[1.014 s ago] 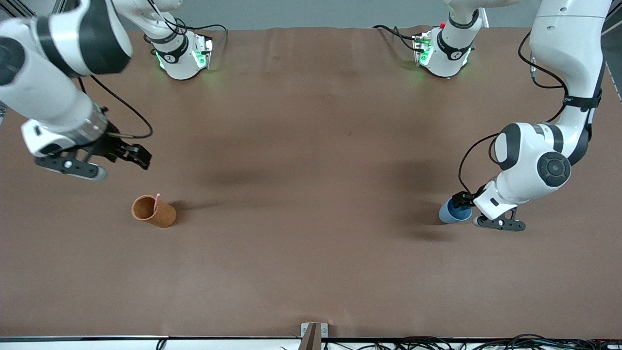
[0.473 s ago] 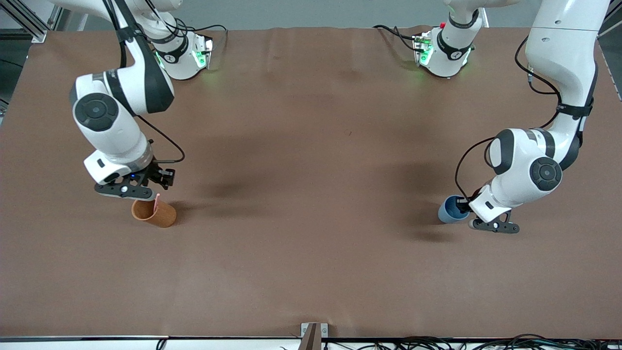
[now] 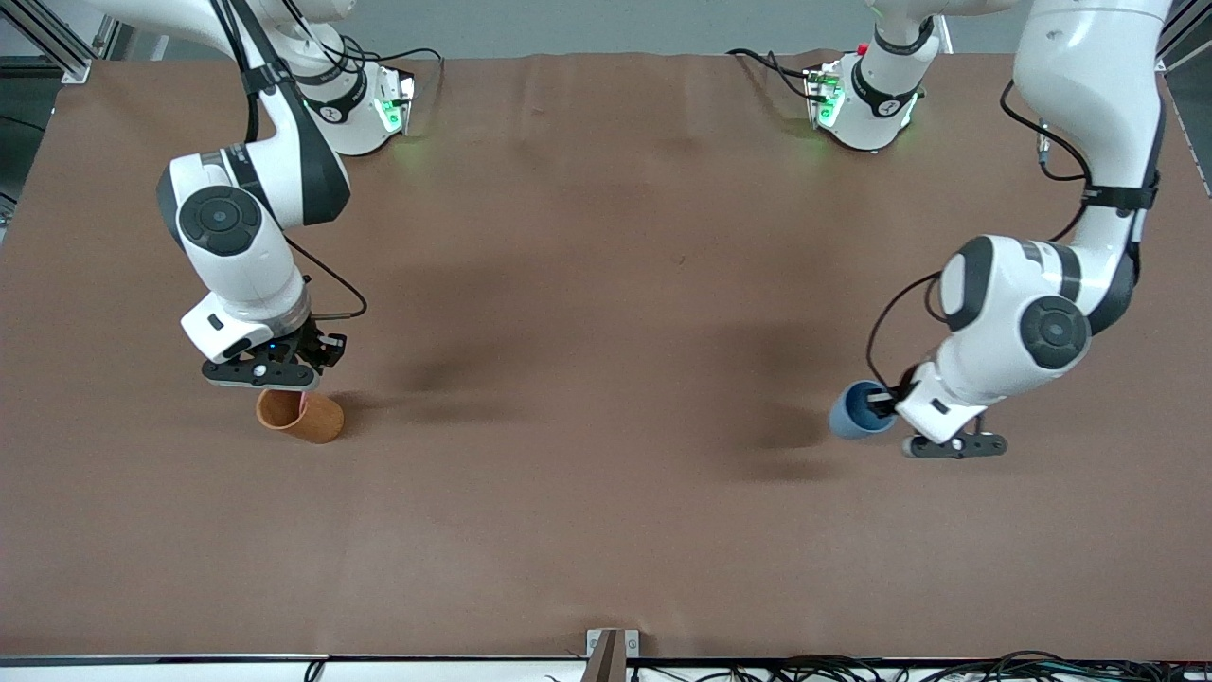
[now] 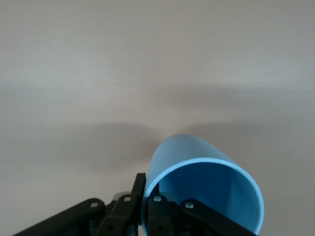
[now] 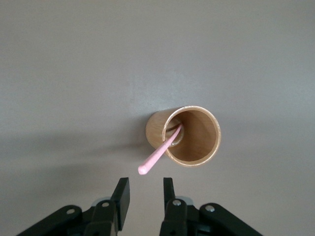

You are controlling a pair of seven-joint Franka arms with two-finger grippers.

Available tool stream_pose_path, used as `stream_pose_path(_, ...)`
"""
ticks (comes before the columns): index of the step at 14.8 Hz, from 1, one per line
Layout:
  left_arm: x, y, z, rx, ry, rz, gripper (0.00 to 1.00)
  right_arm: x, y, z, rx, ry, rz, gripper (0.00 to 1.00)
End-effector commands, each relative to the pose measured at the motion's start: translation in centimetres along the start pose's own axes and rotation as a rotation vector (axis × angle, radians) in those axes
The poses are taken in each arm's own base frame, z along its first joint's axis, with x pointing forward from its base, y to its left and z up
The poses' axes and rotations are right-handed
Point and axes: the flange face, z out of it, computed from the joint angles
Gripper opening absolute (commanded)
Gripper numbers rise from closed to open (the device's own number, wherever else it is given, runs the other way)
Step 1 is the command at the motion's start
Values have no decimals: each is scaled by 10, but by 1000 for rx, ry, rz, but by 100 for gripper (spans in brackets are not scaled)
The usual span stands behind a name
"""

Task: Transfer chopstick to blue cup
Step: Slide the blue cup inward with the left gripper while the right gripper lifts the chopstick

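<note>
The pale-pink chopstick [image 5: 160, 156] leans in the orange-brown cup [image 3: 301, 416], which also shows in the right wrist view [image 5: 194, 136], at the right arm's end of the table. My right gripper [image 5: 144, 192] is open just above the stick's top end, with the end between but short of its fingers. In the front view the right gripper [image 3: 284, 377] hides most of the stick. My left gripper [image 4: 145, 196] is shut on the rim of the blue cup [image 4: 206, 187], one finger inside and one outside. In the front view the blue cup [image 3: 857, 409] is at the left arm's end, tilted, by the left gripper [image 3: 895, 409].
The brown table mat [image 3: 606, 360] is bare between the two cups. The arms' bases [image 3: 355, 104] stand along the edge farthest from the front camera. A small bracket [image 3: 611, 649] sits at the nearest edge.
My right gripper has come down from beside the orange-brown cup to just over the chopstick's top. My left gripper has carried the blue cup a little toward the table's middle.
</note>
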Motion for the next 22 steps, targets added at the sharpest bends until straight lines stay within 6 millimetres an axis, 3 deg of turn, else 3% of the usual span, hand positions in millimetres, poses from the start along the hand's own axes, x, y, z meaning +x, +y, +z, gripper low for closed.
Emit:
stream_pose_path(1,-27,85,-12,-18,-3,-137,0,-1,-5,7,-11,12,-8,34)
stream_pose_path(2,-40,121,-17,-16,14,-174,0,-1,-5,9,-10,10,-8,33)
stream_pose_path(4,-65,178,-9,-13,20,-244,0,1,-6,8,-2,28,-11,31)
stream_pose_path(6,-106,249,8,-5,28,-257,0,4,-6,12,-6,38,-19,30)
stream_pose_path(9,-129,303,40,-3,19,-289,0,5,-4,12,-38,58,-48,27)
stream_pose_path(12,-136,312,76,31,18,-290,0,6,-2,11,-46,64,-54,24)
stream_pose_path(15,-137,312,82,50,44,-276,0,6,0,11,-60,71,-65,22)
stream_pose_path(18,-134,311,85,31,60,-273,1,7,-1,11,-58,73,-62,11)
stream_pose_path(22,-137,309,102,24,51,-269,2,10,4,7,-63,73,-53,5)
